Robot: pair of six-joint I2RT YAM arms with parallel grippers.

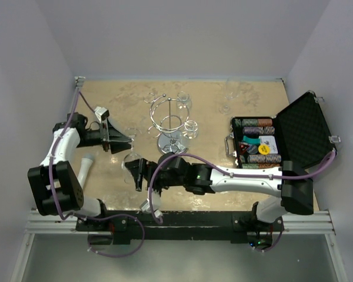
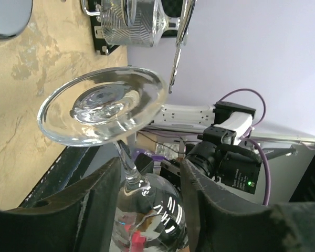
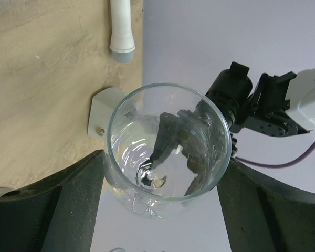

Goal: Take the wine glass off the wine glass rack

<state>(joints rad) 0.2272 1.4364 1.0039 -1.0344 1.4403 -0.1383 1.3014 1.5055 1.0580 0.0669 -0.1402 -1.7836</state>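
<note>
Tan mottled tabletop [image 1: 123,97], pale walls on 3 sides.

R pincer [image 3: 163,173]: partly closed, both fingers [image 3: 73,199] pressed to the bowl of the wine glass [image 3: 147,131]; it has hold. The bowl mouth faces the wrist cam, and the stem and foot are mostly lost behind glare.

L pincer [image 2: 149,178]: jaws parted round the stem with a clear gap on one side, so no grip. The foot is tilted in front and the bowl is cut off at the frame bottom.

Overhead, the glass is barely legible. It is clear of the wine glass rack [image 1: 169,120], between the 2 pincers, left of the rack base.

R arm lies stretched low across the table front, wrist pointing left. L arm is folded at the elbow by the left wall, forearm pointing right.

Other glasses [image 1: 191,127] hang on the rack, outlines faint. An open case [image 1: 300,126] sits far right and a white cylinder [image 1: 85,164] lies near the L arm.
</note>
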